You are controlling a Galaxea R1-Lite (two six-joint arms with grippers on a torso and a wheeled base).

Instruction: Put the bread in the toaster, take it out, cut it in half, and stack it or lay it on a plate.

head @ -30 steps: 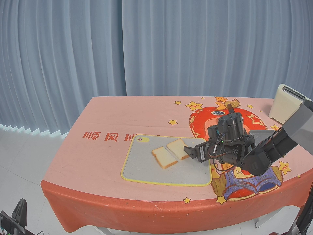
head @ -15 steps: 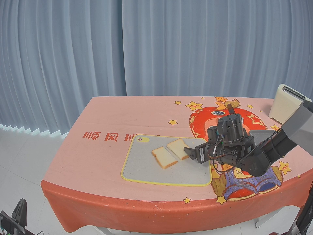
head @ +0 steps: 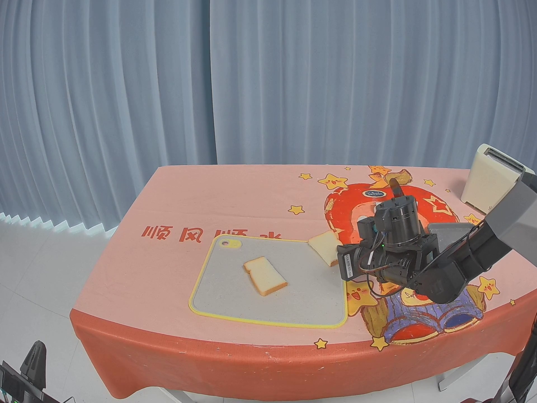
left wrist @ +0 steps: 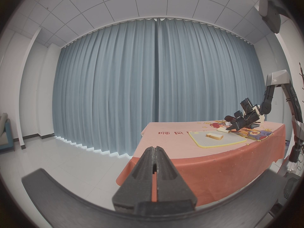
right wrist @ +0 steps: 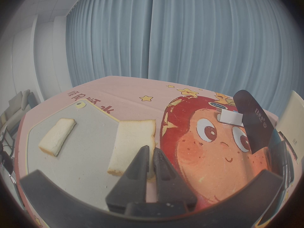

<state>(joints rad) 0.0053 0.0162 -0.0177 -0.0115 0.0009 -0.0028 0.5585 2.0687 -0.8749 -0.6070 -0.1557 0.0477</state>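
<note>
Two halves of a bread slice are in view. One half (head: 265, 275) (right wrist: 57, 136) lies flat in the middle of the grey, yellow-rimmed cutting board (head: 302, 300) (right wrist: 88, 133). The other half (head: 324, 245) (right wrist: 131, 143) hangs over the board's far right corner, onto the tablecloth. My right gripper (head: 337, 249) (right wrist: 151, 155) is shut on that half's near edge. Whether this half is lifted off the surface I cannot tell. The cream toaster (head: 492, 177) stands at the table's far right edge. My left gripper (left wrist: 154, 165) is shut on nothing, low and well left of the table.
A dark blade (right wrist: 253, 121) (head: 395, 186) sticks up beside my right wrist. The pink tablecloth (head: 224, 197) is bare behind and left of the board. The table's front edge runs just below the board.
My right gripper has drawn back to the right with one bread half, pulling it to the board's far right corner. The cutting board, with the other half on it, has slid left.
</note>
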